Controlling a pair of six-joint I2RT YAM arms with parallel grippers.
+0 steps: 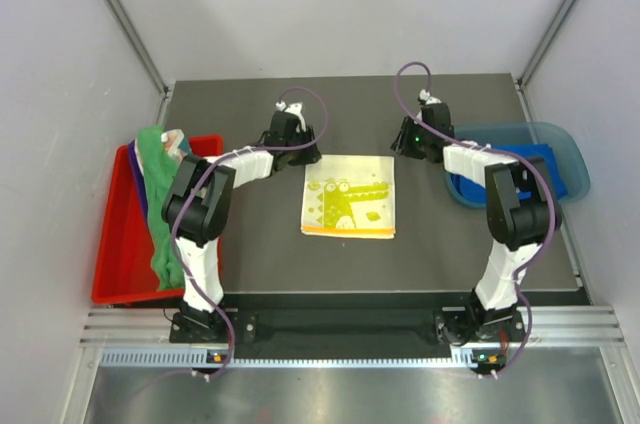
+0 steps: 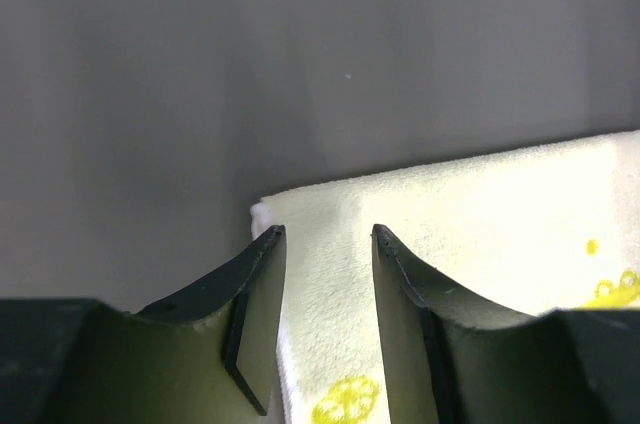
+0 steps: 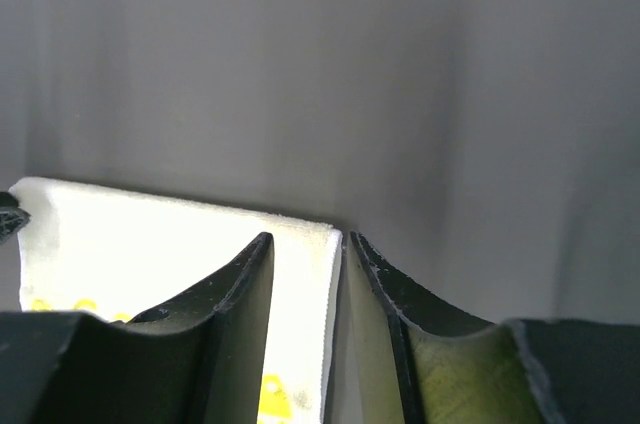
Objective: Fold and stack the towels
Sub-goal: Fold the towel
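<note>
Left gripper point(image 2: 328, 234) and right gripper point(image 3: 305, 237), both parted and holding nothing, straddle the upper-left and upper-right corners of the folded crocodile-print towel point(image 1: 348, 196), which lies flat mid-frame in the top view, stretching from both toward the lower edge.

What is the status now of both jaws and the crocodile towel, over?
Both open: left jaws and right jaws, one at each far corner. The crocodile towel lies flat mid-table, not held. Nothing lies on it.
</note>
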